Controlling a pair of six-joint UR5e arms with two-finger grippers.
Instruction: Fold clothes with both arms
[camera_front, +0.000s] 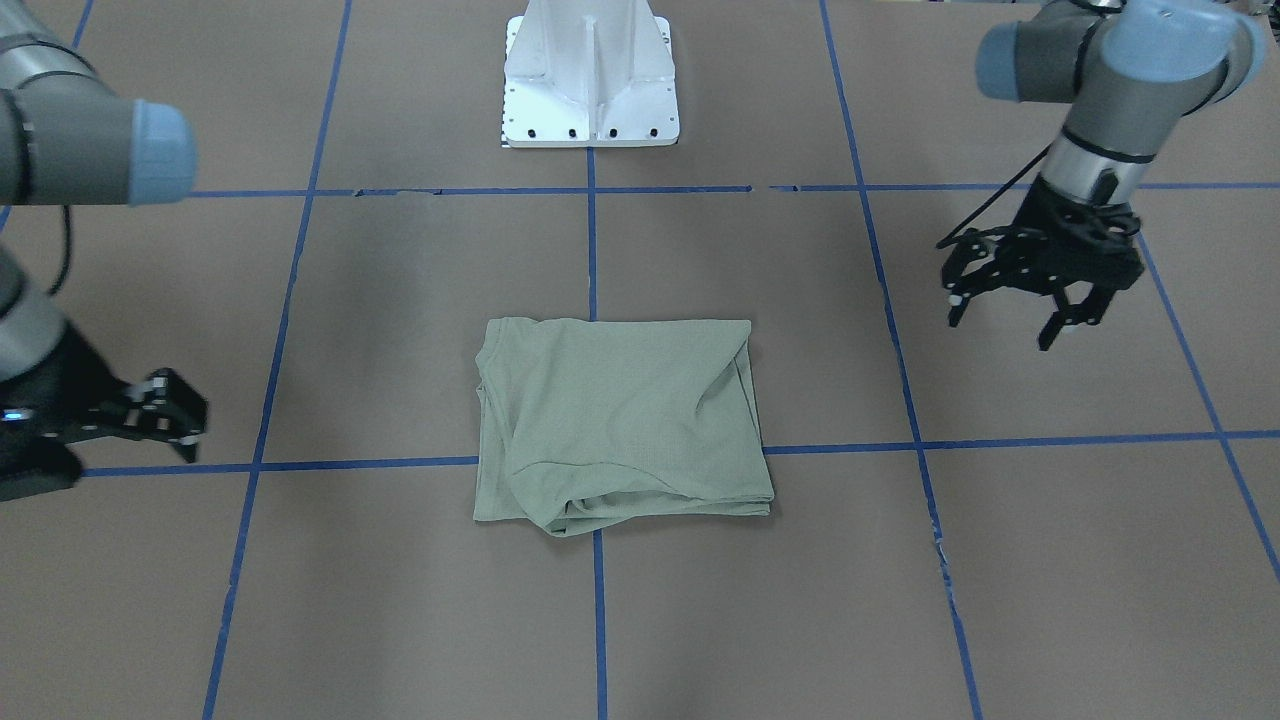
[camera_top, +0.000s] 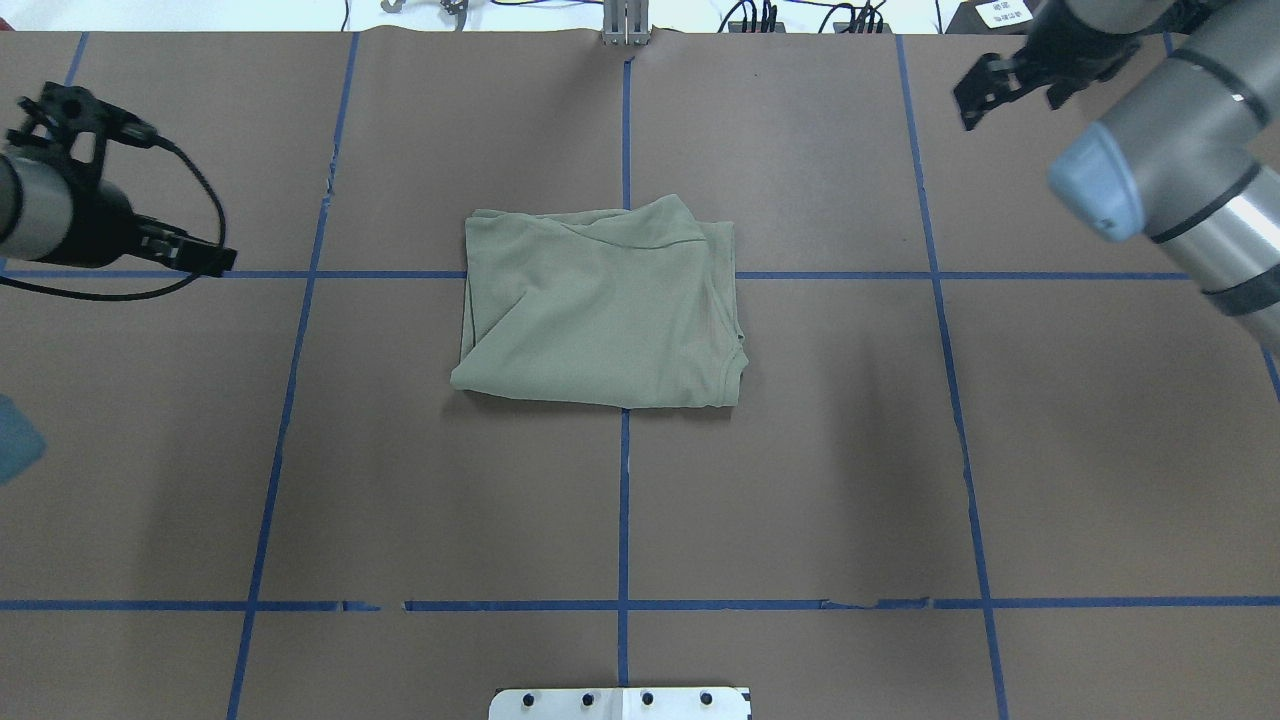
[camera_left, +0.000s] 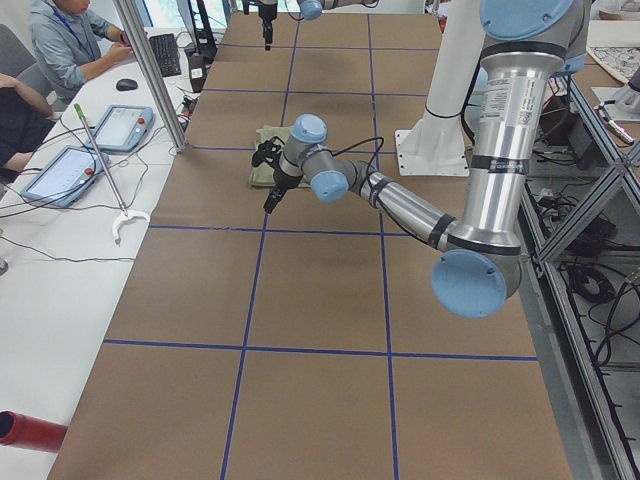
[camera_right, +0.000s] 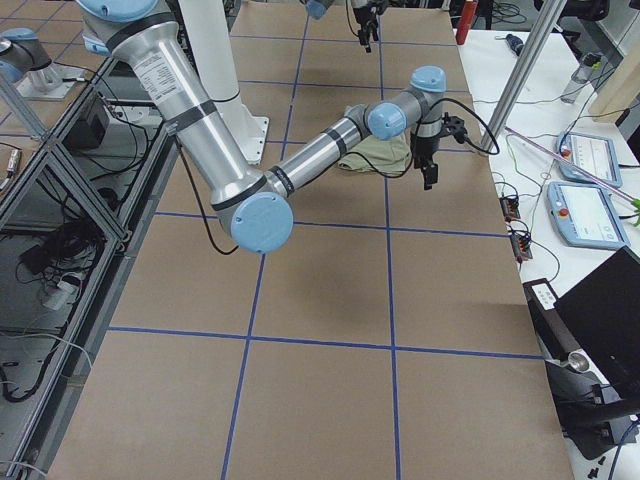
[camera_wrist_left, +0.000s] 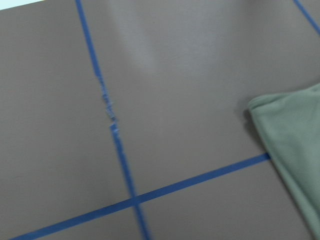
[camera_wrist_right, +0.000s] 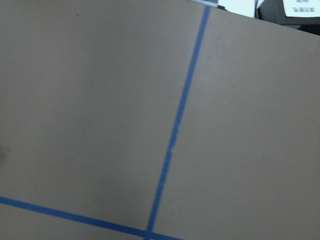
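Observation:
The pale sage-green shirt (camera_front: 620, 420) lies folded into a rough rectangle at the middle of the brown table (camera_top: 600, 310). One corner of it shows in the left wrist view (camera_wrist_left: 295, 145). My left gripper (camera_front: 1002, 322) hangs open and empty above the table, well off to the shirt's side, fingers pointing down. My right gripper (camera_front: 178, 425) is on the opposite side, also apart from the shirt. In the overhead view it (camera_top: 1005, 105) looks open and empty. The right wrist view shows mostly bare table and blue tape.
The white pedestal base (camera_front: 590, 85) stands at the table's robot side. Blue tape lines (camera_top: 624, 500) grid the brown table. A side desk with tablets (camera_left: 125, 125), a metal pole (camera_left: 150, 70) and seated people (camera_left: 65, 40) runs along the far edge.

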